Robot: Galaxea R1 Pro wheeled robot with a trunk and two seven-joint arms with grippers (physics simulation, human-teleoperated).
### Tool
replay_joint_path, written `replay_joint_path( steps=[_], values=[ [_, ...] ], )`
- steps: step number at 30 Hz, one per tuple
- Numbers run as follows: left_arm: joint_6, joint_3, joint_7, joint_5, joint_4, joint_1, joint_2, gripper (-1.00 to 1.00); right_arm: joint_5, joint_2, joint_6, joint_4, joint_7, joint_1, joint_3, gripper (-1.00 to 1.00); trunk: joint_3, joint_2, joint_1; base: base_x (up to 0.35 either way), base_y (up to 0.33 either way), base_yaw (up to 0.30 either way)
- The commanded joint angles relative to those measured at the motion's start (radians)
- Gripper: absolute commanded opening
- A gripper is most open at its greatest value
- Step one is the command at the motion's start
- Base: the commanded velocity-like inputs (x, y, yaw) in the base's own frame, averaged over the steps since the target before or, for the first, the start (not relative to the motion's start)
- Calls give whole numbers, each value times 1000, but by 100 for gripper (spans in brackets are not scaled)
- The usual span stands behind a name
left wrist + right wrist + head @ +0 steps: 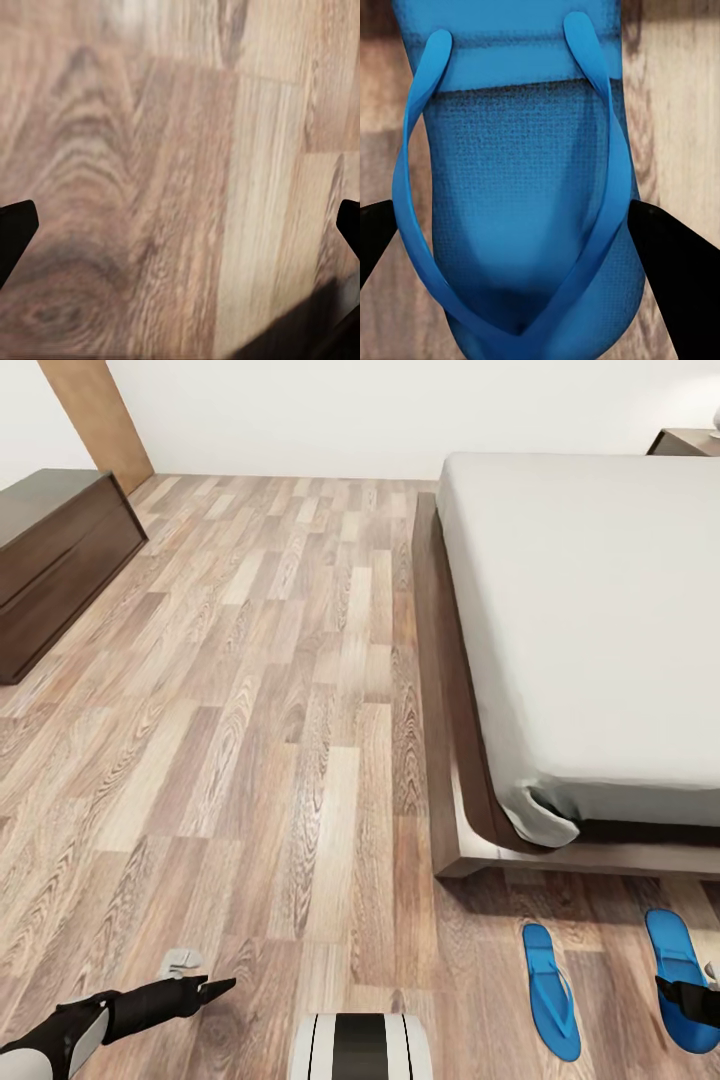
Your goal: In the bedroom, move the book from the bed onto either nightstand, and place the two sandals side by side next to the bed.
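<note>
Two blue sandals lie on the wood floor beside the near long side of the bed (450, 690), roughly parallel and a short gap apart. My right gripper (668, 990) is on the right sandal (672, 945). In the right wrist view its fingers (667, 262) press against both long edges of that sandal (517, 187), shut on it. The left sandal (550, 990) lies free. My left gripper (222, 987) hovers low over bare floor, open (187, 225) and holding nothing. A nightstand (685, 440) stands by the bed's far corner. The book is out of view.
A long dark wooden dresser (50, 560) stands against the left wall. A wide stretch of plank floor (280, 710) runs between it and the bed frame. My own base (360, 1045) shows at the bottom centre.
</note>
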Motion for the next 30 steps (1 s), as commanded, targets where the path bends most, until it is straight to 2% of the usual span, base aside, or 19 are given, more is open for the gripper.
replay_joint_path(
  steps=[1, 9, 12, 16, 22, 25, 28, 30],
  values=[
    [8, 7, -5, -4, 1, 0, 0, 100, 6, 0, -3, 1, 6, -1, -8, -100, -1, 0, 0, 2, 2, 0],
    [6, 7, -5, -4, 2, 0, -1, 100, 6, 0, -3, 2, 6, -1, -8, -100, -1, 0, 0, 0, -13, 0],
    [6, 7, -3, -5, 2, 0, -10, 100, 6, 4, -3, 2, 6, -1, -8, -100, -1, 0, 0, 0, -194, 0],
    [5, 7, 24, -5, 2, 0, -15, 100, 6, 6, -3, 2, 6, -1, -8, -100, -1, 0, 0, 0, -153, 0],
    [5, 7, 32, -5, 2, 0, -17, 100, 7, 11, -3, 2, 6, -1, -8, -100, -1, 0, 0, 0, -16, 0],
    [5, 7, 32, -5, 2, 0, -17, 100, 8, 35, -4, 2, 7, -1, -8, -100, -1, 0, 0, 0, -1, 0],
    [6, 7, 32, -5, 2, 0, -17, 100, 10, 72, -5, 1, 9, -1, -7, -100, -1, 0, 0, 0, 0, 0],
    [6, 7, 32, -5, 2, 0, -17, 100, 10, 83, -5, 2, 11, -1, -6, -100, -1, 0, 0, 0, 0, 0]
  ],
)
